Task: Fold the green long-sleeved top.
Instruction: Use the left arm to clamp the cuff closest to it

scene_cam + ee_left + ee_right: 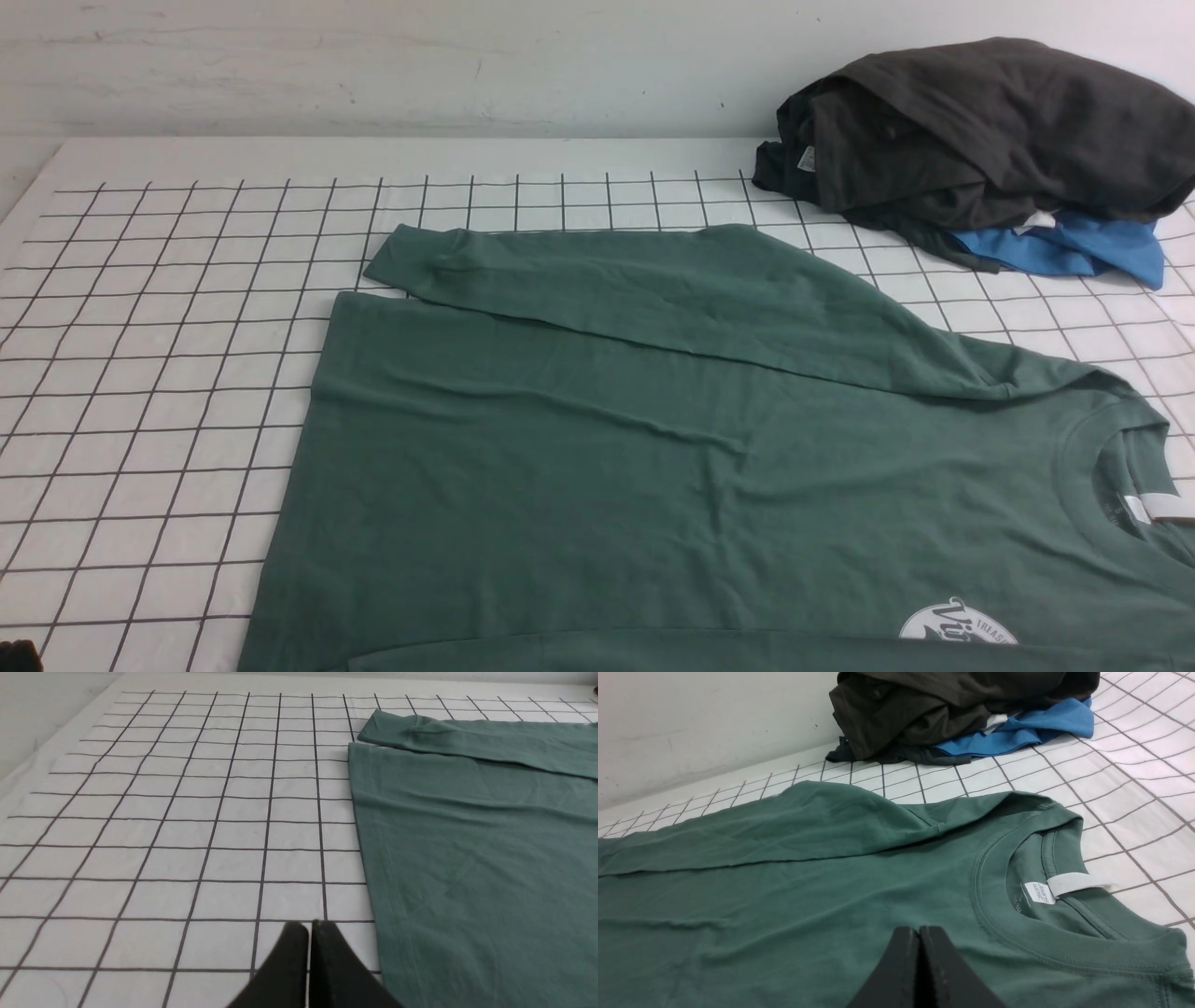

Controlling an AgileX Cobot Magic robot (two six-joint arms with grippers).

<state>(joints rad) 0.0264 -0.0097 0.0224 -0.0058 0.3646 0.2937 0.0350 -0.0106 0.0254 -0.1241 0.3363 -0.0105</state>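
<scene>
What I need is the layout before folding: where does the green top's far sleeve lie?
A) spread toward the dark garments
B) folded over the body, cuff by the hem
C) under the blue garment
B: the far sleeve lies across the green long-sleeved top, its cuff ending beside the hem corner.

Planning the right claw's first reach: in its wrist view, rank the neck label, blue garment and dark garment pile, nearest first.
1. Neck label, inside the collar of the green long-sleeved top, just beyond the shut right claw.
2. Blue garment, past the top, under the pile's near edge.
3. Dark garment pile, nearer the wall, only slightly farther.
</scene>
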